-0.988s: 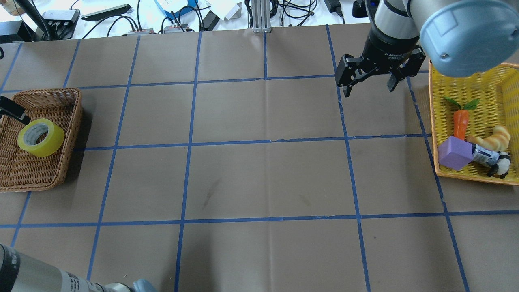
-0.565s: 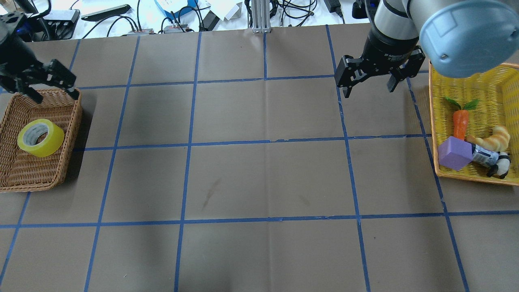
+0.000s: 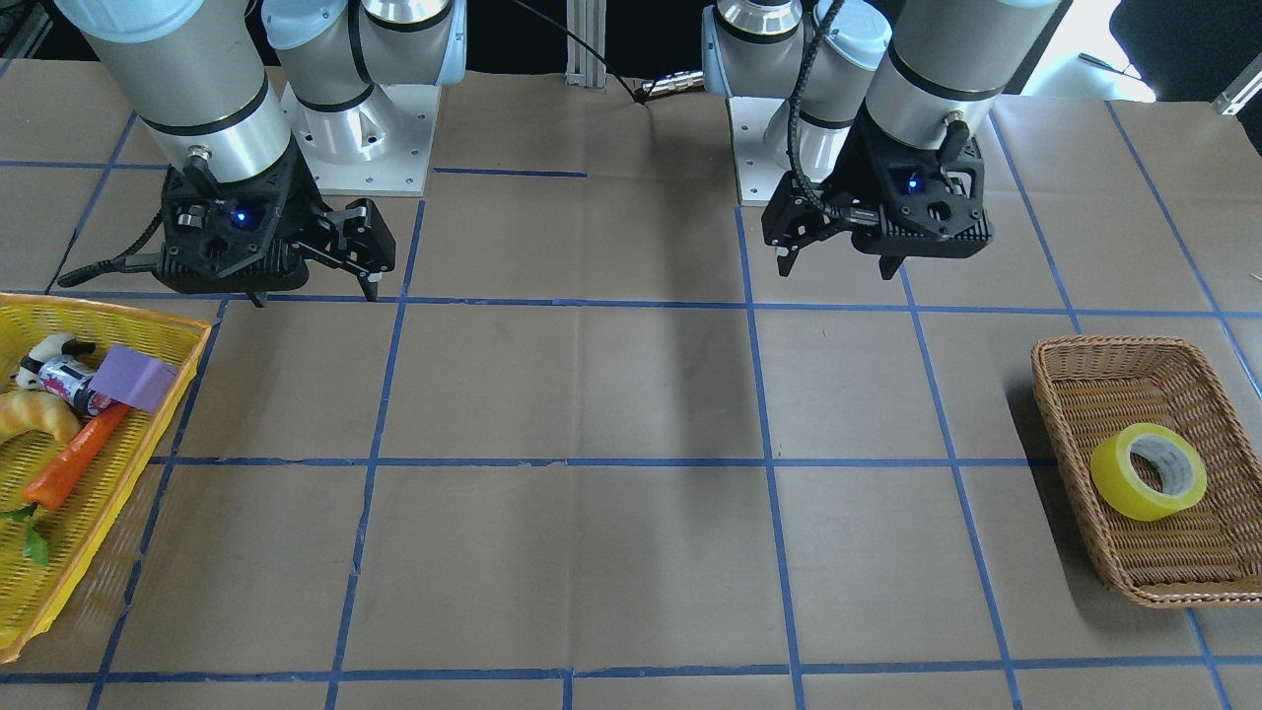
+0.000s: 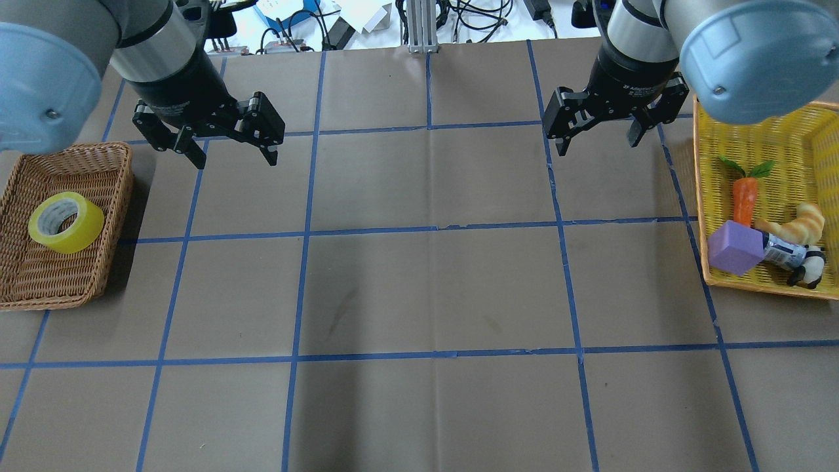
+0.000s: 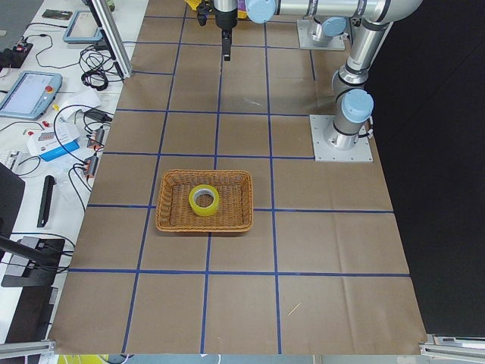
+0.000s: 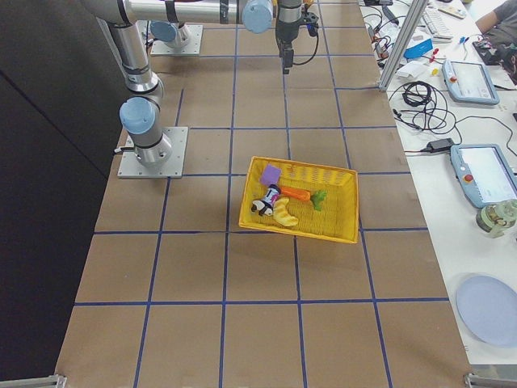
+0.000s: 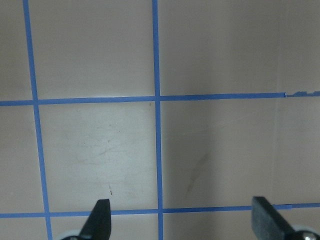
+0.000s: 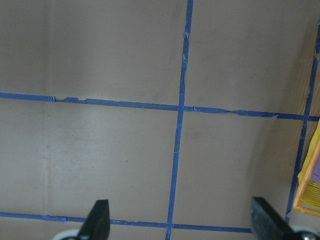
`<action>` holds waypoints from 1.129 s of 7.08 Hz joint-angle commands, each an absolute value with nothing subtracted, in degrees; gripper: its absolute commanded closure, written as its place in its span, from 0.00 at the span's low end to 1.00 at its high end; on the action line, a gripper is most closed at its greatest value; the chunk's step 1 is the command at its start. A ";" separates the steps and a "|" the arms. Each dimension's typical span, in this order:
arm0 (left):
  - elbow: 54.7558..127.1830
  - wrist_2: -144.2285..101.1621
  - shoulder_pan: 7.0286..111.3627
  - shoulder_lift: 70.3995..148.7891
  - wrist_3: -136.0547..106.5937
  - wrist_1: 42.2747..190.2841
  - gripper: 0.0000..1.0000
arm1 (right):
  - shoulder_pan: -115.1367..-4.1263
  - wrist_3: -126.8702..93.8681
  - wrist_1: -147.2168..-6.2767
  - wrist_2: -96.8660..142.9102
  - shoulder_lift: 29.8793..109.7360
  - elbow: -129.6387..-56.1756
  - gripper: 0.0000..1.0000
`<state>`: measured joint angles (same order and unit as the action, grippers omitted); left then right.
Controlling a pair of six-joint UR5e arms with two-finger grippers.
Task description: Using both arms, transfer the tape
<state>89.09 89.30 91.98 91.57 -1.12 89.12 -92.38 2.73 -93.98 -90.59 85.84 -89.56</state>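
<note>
The yellow tape roll [image 4: 65, 223] lies in a brown wicker basket [image 4: 117, 196] at the table's left end. It also shows in the front view [image 3: 1149, 470] and the left side view [image 5: 204, 199]. My left gripper [image 4: 234, 157] is open and empty. It hovers over bare table, right of and beyond the basket. It also shows in the front view [image 3: 838, 266], and its wrist view [image 7: 182, 220] holds only table and blue tape lines. My right gripper [image 4: 596, 145] is open and empty, left of the yellow basket [image 4: 806, 131].
The yellow basket holds a carrot [image 4: 745, 200], a purple block [image 4: 735, 246], a croissant [image 4: 796, 223] and a small panda-like toy. Cables and devices lie along the table's far edge. Blue tape lines grid the brown table.
My left arm has swung from over the wicker basket to the right and now hovers beside it, open. The tape stays in the basket. The right gripper has not moved.
</note>
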 commanded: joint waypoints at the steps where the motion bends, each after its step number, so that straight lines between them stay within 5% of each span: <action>1: 88.42 89.12 92.46 91.93 -0.79 88.59 0.00 | -92.37 2.72 -93.78 -90.70 85.69 -89.65 0.00; 8: 88.95 89.30 92.20 91.32 -0.88 88.33 0.00 | -92.37 2.72 -94.04 -90.62 85.78 -89.65 0.00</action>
